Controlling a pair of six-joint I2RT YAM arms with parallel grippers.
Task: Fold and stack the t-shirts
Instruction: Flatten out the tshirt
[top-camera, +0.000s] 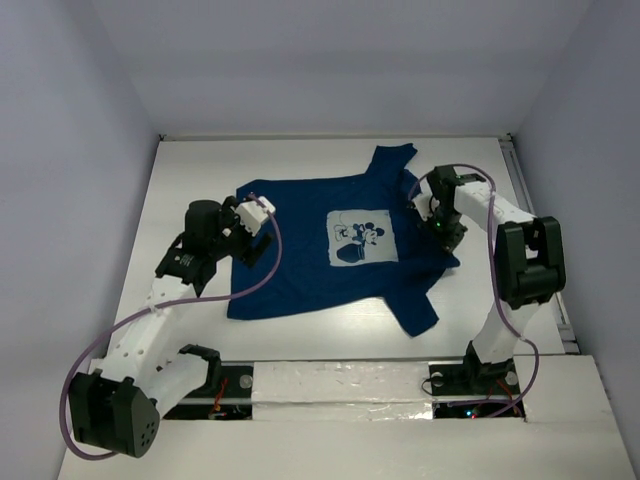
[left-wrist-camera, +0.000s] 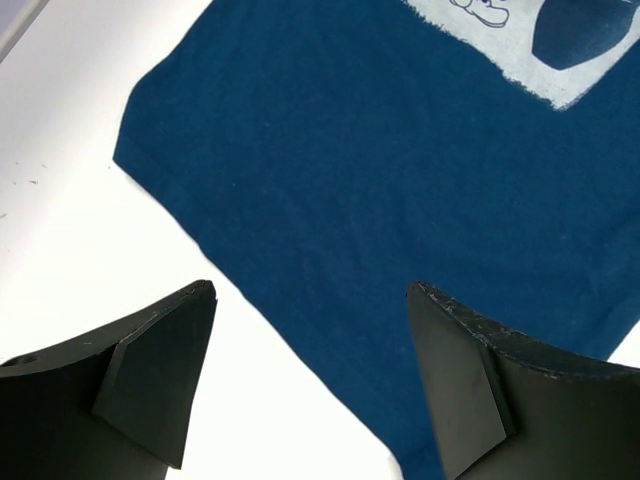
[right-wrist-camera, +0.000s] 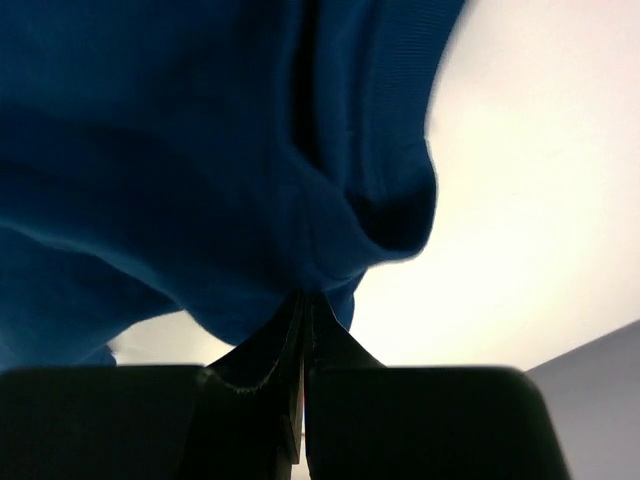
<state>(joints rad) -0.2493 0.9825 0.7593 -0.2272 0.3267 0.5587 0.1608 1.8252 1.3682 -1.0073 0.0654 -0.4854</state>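
The navy t-shirt (top-camera: 310, 245) lies spread print-up on the white table, its pale cartoon print (top-camera: 360, 238) near the middle and its collar end to the right. My left gripper (top-camera: 262, 207) is open and empty, well above the shirt's hem end; in the left wrist view the open gripper (left-wrist-camera: 312, 290) straddles the shirt's hem edge (left-wrist-camera: 330, 200). My right gripper (top-camera: 425, 205) is shut on a bunched fold of the shirt at its collar end; in the right wrist view the shut gripper (right-wrist-camera: 303, 297) pinches the blue cloth (right-wrist-camera: 220, 170), lifted a little.
The white table (top-camera: 200, 170) has a raised rim at the back and right. One sleeve (top-camera: 395, 160) points to the back, the other (top-camera: 415, 310) to the front. The arm bases stand at the near edge.
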